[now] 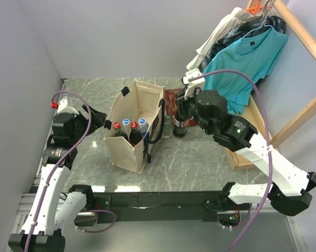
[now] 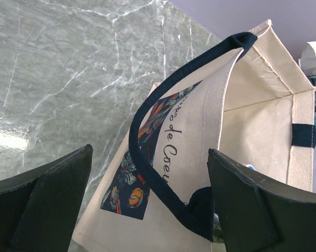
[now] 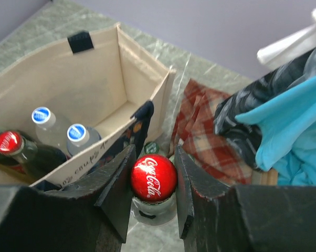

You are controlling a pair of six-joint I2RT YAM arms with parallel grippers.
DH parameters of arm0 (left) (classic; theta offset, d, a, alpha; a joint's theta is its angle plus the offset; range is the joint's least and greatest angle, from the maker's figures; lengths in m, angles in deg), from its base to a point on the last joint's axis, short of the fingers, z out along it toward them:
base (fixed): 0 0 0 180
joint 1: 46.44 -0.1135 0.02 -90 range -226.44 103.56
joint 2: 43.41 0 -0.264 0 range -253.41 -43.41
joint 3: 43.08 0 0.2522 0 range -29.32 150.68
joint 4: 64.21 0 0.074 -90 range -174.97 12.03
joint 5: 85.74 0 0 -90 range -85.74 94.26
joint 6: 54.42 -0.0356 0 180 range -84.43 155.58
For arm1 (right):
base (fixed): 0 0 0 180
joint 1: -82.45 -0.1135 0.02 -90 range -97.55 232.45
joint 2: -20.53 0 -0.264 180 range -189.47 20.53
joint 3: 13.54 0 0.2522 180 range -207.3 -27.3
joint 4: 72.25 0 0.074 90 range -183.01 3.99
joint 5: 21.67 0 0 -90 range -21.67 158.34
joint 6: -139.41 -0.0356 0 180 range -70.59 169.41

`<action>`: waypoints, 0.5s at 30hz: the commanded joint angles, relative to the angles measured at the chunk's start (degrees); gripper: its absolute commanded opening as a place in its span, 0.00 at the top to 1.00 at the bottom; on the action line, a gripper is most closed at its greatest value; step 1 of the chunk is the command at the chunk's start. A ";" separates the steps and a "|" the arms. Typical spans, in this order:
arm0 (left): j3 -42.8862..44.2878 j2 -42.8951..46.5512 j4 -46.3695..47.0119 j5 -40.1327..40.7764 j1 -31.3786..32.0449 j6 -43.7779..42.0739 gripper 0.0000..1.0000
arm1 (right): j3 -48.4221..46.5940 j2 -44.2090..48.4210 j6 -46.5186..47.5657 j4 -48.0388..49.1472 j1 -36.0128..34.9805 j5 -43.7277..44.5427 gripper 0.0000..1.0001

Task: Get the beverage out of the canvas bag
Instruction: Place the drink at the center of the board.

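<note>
Beverage bottle [image 3: 154, 177] tight in the right jaws — just outside the canvas bag [image 1: 127, 153] — left jaws wide.

Right pincer [image 3: 153, 185] clamping red-capped cola bottle [image 3: 153, 178], canvas bag [image 3: 108, 89] alongside

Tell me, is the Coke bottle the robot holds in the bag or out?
Out. The right gripper is shut on the Coke bottle, upright beside the canvas bag, outside its wall.
</note>
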 commanded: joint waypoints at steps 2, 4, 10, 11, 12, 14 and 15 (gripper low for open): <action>0.10 0.09 1.91 -0.13 -0.21 0.28 0.04 | 3.14 4.34 -3.30 12.82 -0.26 0.71 1.00; -0.07 0.00 1.91 -0.04 -0.21 0.28 0.04 | 4.65 5.21 -3.92 14.31 -0.26 0.36 1.00; -0.08 -0.17 2.18 -0.13 -0.21 0.37 0.04 | 8.87 6.09 -5.50 16.69 -0.26 -0.25 1.00; -0.08 -0.17 2.18 -0.30 -0.21 0.37 0.04 | 9.66 6.01 -5.67 16.96 -0.26 -0.26 1.00; -0.16 -0.09 2.18 -0.22 -0.21 0.46 0.04 | 10.19 6.01 -6.11 17.13 -0.35 -0.26 1.00; -0.43 0.00 2.26 -0.04 -0.21 0.54 0.04 | 11.85 6.27 -6.46 18.36 -0.26 -0.52 1.00; -0.43 0.09 2.18 -0.13 -0.21 0.55 0.04 | 12.56 6.27 -6.64 18.80 -0.26 -0.43 1.00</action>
